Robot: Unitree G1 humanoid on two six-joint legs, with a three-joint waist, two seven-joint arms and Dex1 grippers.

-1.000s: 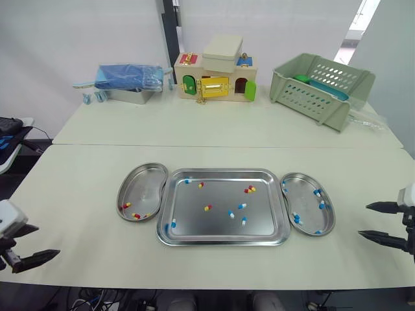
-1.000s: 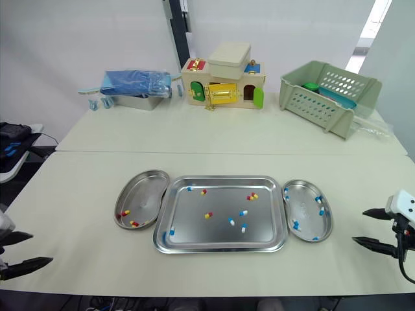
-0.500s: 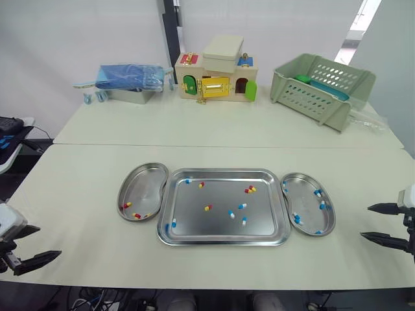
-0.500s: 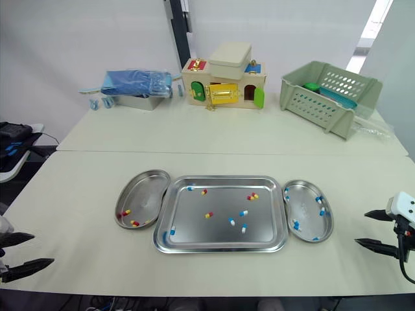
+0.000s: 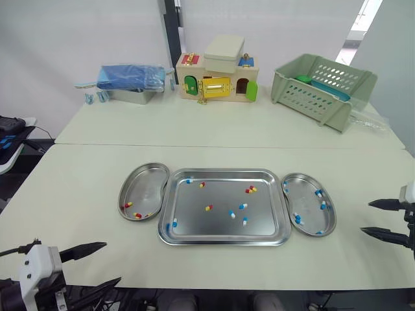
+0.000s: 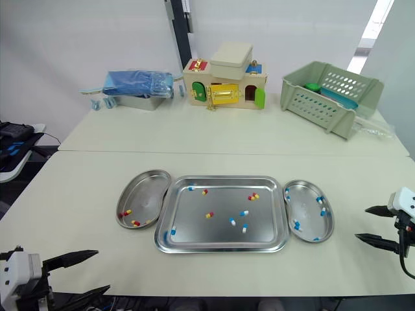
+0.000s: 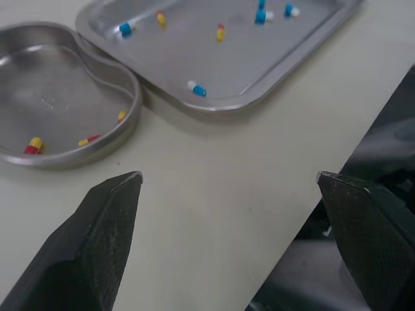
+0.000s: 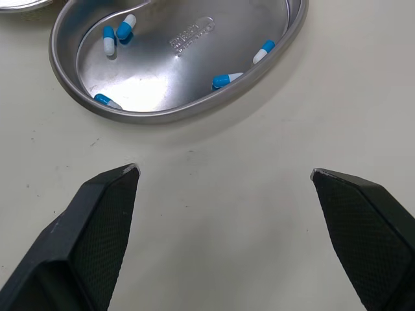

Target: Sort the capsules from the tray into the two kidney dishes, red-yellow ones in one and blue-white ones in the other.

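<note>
Left tool [image 5: 110, 262] and right tool [image 5: 366, 217] gape wide, empty, likely readied for picking; the tray [image 5: 224, 242] lies ahead between them.

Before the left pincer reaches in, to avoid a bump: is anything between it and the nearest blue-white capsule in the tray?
Nothing loose does. Between the open left pincer and that blue-white capsule lie only bare table and the tray rim, which it must clear.

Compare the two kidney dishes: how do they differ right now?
Left kidney dish holds red-yellow capsules; right kidney dish holds blue-white capsules. Left dish has three, right dish has more. Left dish's lie near its front rim; right dish's are spread out. Both are metal, flanking the tray.
</note>
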